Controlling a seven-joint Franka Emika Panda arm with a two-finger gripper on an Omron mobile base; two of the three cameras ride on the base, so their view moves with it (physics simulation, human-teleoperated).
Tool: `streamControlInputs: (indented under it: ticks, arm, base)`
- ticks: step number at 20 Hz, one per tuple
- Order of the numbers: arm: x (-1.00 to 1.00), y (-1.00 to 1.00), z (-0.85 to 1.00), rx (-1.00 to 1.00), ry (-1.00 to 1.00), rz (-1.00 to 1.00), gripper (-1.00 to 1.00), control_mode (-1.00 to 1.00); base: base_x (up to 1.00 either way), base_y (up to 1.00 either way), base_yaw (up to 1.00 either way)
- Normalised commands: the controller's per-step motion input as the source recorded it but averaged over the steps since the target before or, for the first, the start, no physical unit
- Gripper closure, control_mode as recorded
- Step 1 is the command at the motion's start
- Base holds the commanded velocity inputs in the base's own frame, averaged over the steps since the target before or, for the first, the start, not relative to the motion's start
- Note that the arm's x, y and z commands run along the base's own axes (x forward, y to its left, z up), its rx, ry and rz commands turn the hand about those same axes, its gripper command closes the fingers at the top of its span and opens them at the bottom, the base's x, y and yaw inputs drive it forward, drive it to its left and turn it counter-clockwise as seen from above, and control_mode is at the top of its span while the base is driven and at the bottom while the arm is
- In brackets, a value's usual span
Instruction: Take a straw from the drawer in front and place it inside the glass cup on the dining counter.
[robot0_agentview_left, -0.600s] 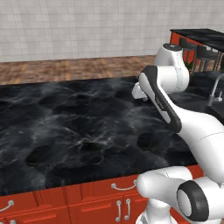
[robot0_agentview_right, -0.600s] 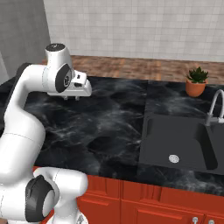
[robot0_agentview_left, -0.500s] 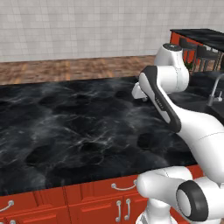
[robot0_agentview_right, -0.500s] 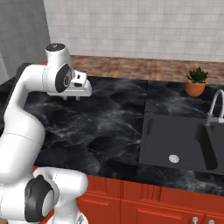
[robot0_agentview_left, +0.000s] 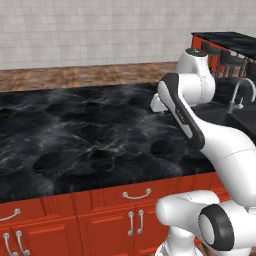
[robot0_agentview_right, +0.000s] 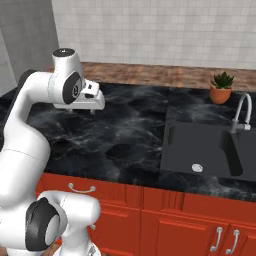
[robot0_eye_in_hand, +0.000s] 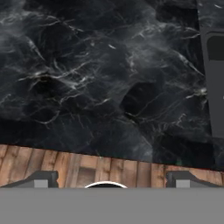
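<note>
Tool spread — sink, plant pot perhaps nearby.

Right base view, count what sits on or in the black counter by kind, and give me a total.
Potted plant: 1
Sink basin: 1
Faucet: 1
Total: 3
</note>
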Motion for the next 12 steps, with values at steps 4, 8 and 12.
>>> streamControlInputs:
  ticks: [4, 8, 12]
  arm:
    - [0.00, 0.00, 0.00, 0.00, 0.00, 0.00, -1.00, 1.00]
    - [0.00, 0.00, 0.00, 0.00, 0.00, 0.00, -1.00, 1.00]
    - [0.00, 0.00, 0.00, 0.00, 0.00, 0.00, -1.00, 1.00]
  base:
    - [-0.40, -0.17, -0.03]
    - [-0.06, -0.56, -0.02]
    - [0.00, -0.66, -0.02]
